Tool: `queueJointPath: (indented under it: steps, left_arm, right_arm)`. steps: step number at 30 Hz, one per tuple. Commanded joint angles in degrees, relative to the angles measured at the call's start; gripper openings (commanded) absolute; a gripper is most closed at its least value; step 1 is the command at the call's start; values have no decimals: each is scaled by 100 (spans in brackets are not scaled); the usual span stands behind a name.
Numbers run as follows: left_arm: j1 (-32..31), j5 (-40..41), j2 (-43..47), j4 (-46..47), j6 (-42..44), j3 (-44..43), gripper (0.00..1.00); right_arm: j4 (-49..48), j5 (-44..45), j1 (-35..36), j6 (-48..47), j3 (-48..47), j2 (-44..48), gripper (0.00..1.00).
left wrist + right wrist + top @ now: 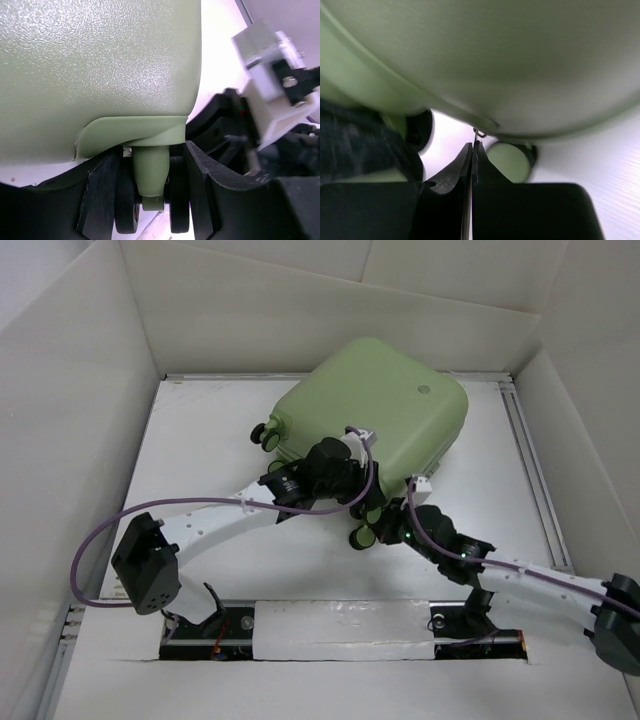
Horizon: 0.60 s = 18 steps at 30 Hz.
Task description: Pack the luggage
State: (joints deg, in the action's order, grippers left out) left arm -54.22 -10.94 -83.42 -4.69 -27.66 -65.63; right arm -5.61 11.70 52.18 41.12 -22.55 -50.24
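Note:
The luggage (385, 405) is a pale green hard-shell suitcase lying flat and closed at the back of the table. In the left wrist view its shell (95, 70) fills the top. My left gripper (152, 200) is shut on the twin black wheel (127, 202) at the near corner, one finger on each side. From above, that left gripper (368, 508) sits at the case's near corner. My right gripper (474, 147) is shut on a small metal zipper pull (478, 135) under the shell's edge (520, 60). From above, the right gripper (392, 530) is just beside the left one.
White walls (80, 420) box in the table on three sides. Another suitcase wheel (262, 435) sticks out at the left corner. A metal rail (535, 470) runs along the right side. The right wrist's white camera housing (270, 80) is close to my left gripper.

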Motion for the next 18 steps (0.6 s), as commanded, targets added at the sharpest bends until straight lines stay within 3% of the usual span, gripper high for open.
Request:
queueJointPath:
  steps: [1, 7, 12, 13, 14, 15, 17, 18]
  left_arm:
    - [-54, -505, 18, 2577, -362, -548, 0]
    - [-115, -857, 27, 2754, -574, -495, 0]
    - [-247, -857, 246, 2754, -635, -232, 0]
    - [-247, -857, 247, 2754, -635, -170, 0]
    - [-247, -857, 299, 2754, -635, -170, 0]
    - [-300, -857, 300, 2754, -635, -170, 0]
    - [-300, -796, 352, 2806, -635, -100, 0]
    - [-300, -796, 352, 2807, -635, -100, 0]
  right_arm:
    - [-2863, -1119, 643, 887, -251, -564, 0]
    - [-5313, -161, 881, 1495, -250, -2469, 0]
    - [-5793, 253, 881, 1688, -444, -3123, 0]
    - [-5881, 253, 933, 1688, -444, -3124, 3]
    - [-5734, 323, 986, 1688, -365, -3063, 27]
    - [-5463, 324, 987, 1688, -365, -2914, 27]
    - [-4629, 770, 1171, 1575, -365, -2484, 44]
    - [-3624, 955, 1267, 1505, -365, -1986, 47]
